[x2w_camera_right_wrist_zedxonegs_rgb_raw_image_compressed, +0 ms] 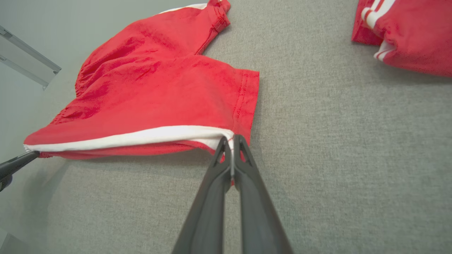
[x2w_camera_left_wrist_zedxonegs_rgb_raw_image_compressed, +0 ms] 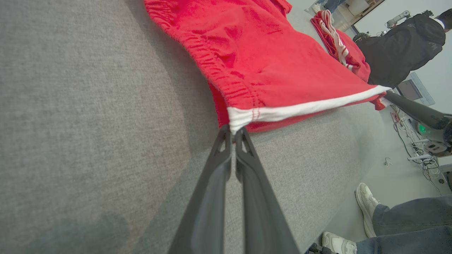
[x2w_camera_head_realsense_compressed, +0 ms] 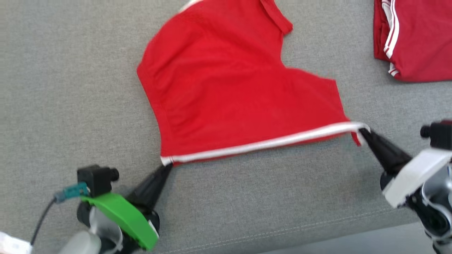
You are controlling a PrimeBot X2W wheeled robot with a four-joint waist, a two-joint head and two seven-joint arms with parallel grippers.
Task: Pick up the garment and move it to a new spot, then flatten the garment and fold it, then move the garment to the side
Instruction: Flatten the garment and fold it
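Head view has the left tool (x2w_camera_head_realsense_compressed: 168,165) at the lower left, its two dark fingers pressed together on the near left corner of the garment (x2w_camera_head_realsense_compressed: 226,88), just where the white stripe ends. From that corner the garment, red shorts with a white stripe along the near edge, spreads over the middle of the grey bench (x2w_camera_head_realsense_compressed: 70,88). The striped edge runs taut between the two tools and sits slightly raised, with a shadow under it, while the far part lies on the bench. At the stripe's other end the right tool (x2w_camera_head_realsense_compressed: 362,131) is clamped on the near right corner. Farther right, at the top corner, a second red garment (x2w_camera_head_realsense_compressed: 416,38) with white stripes lies bunched on the bench, well apart from the first.

Left wrist view shows the left tool's fingertips meeting on the white corner next to the gathered waistband. Past the bench a person (x2w_camera_left_wrist_zedxonegs_rgb_raw_image_compressed: 399,53) in a dark jacket is seen, and a pale shoe (x2w_camera_left_wrist_zedxonegs_rgb_raw_image_compressed: 365,199) with a jeans leg shows on the floor at lower right.

Right wrist view shows the right tool's fingers nipping the stripe's end beside the hemmed leg opening
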